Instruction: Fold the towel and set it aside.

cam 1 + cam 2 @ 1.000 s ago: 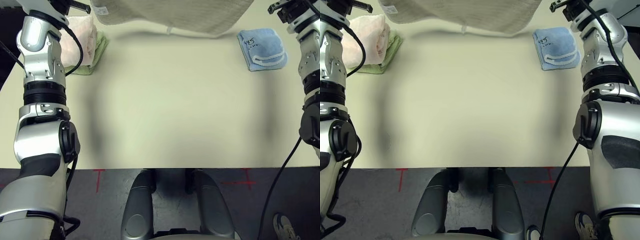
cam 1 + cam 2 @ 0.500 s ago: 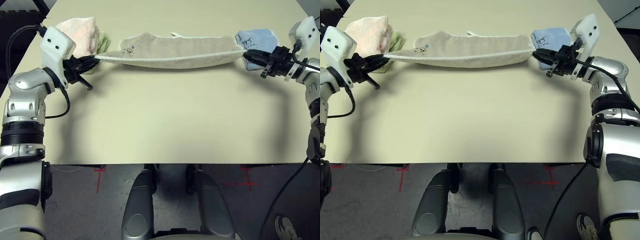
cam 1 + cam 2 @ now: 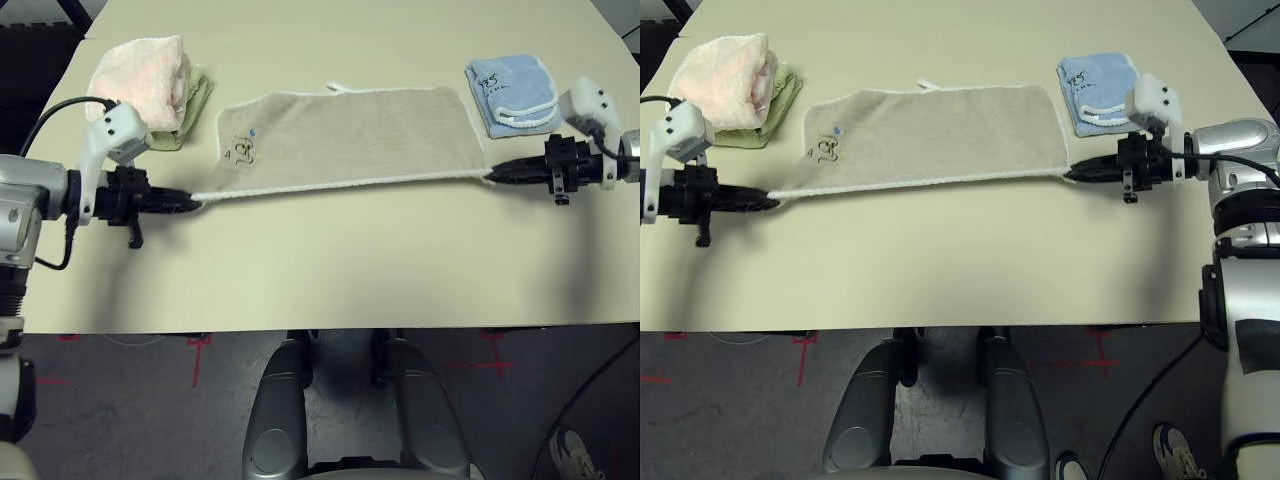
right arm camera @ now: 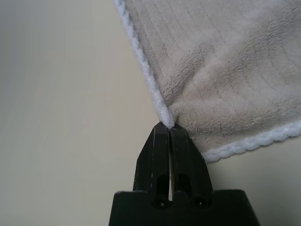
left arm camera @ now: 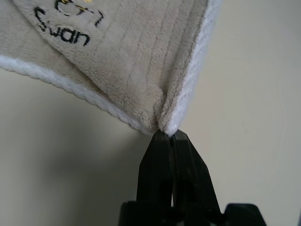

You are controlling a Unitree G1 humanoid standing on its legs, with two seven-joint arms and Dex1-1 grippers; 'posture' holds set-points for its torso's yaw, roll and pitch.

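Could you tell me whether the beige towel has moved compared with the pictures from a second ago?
Yes. The towel, then hanging above the table's far edge, now lies spread on the table between the pink towel and blue towel.

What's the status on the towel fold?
Left gripper and right gripper shut on the towel's near corners. Towel stretched between them, on the table. Nothing in the way.

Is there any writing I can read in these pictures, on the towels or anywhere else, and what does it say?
"Swan": black stitched letters under a small embroidered picture on the beige-tan terry towel with white edging.
Dark handwritten marks, perhaps digits, on the small light-blue folded towel: too small to read for sure.
Pink folded towel: no writing that I can see.
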